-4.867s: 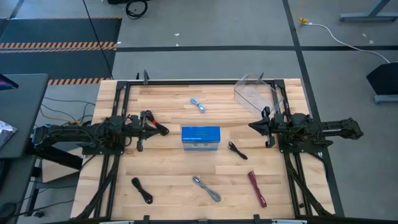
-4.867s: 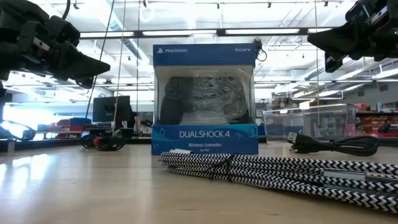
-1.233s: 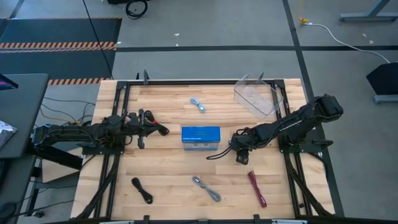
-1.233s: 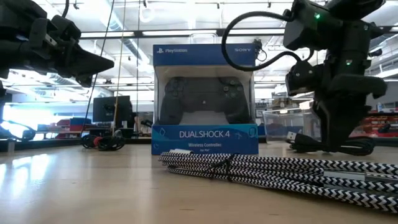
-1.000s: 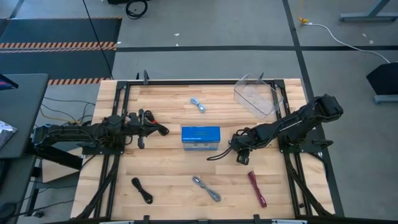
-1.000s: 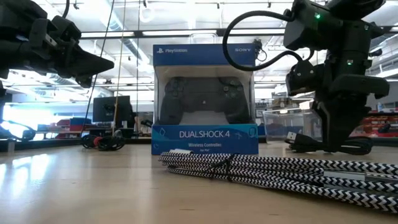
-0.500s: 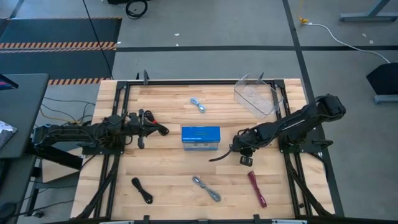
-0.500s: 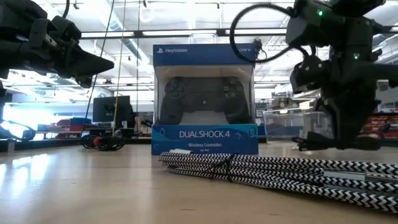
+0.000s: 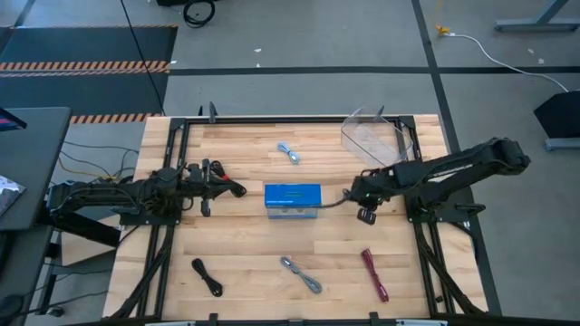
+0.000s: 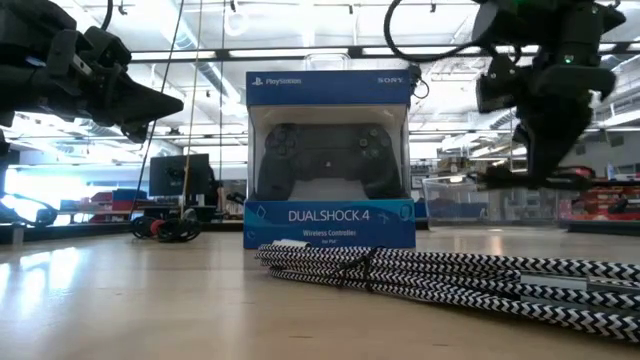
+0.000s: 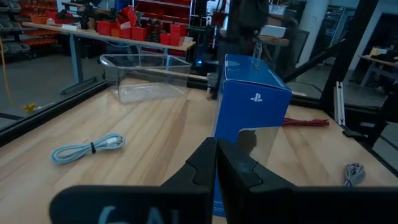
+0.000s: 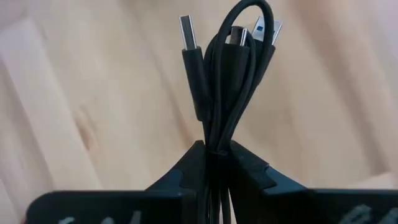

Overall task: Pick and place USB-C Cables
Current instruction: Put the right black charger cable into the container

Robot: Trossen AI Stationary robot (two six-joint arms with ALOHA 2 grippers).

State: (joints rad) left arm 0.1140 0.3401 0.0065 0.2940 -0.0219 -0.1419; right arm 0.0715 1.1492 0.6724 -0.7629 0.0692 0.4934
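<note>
My right gripper (image 9: 354,194) hangs over the table right of the blue box (image 9: 292,201), shut on a black USB-C cable bundle (image 12: 217,74). In the low view the bundle (image 10: 510,183) hangs well above the tabletop. On the wood lie a pale blue cable (image 9: 290,152), another black one (image 9: 207,277), a silver-grey one (image 9: 301,274) and a red one (image 9: 374,274). My left gripper (image 9: 237,190) waits shut and level, left of the box, its fingertips (image 11: 216,149) facing it. My right gripper pinches the black bundle between its two fingers, the strands (image 12: 215,140) gathered in the gap. The fingers come steeply from above and lie across the bundle. Its plug ends (image 12: 189,37) stick out past the fingertips. The bundle is lifted clear of the table, roughly level.
A clear plastic bin (image 9: 372,138) stands at the far right of the table. The blue controller box (image 10: 330,160) stands upright mid-table. The striped silver-grey cable (image 10: 450,275) lies close before the low camera. Black frame rails (image 9: 412,154) run along the table's sides.
My right gripper has risen and gone toward the table's far edge, carrying the black cable bundle. The bundle lay on the wood a second ago and now hangs clear above it.
</note>
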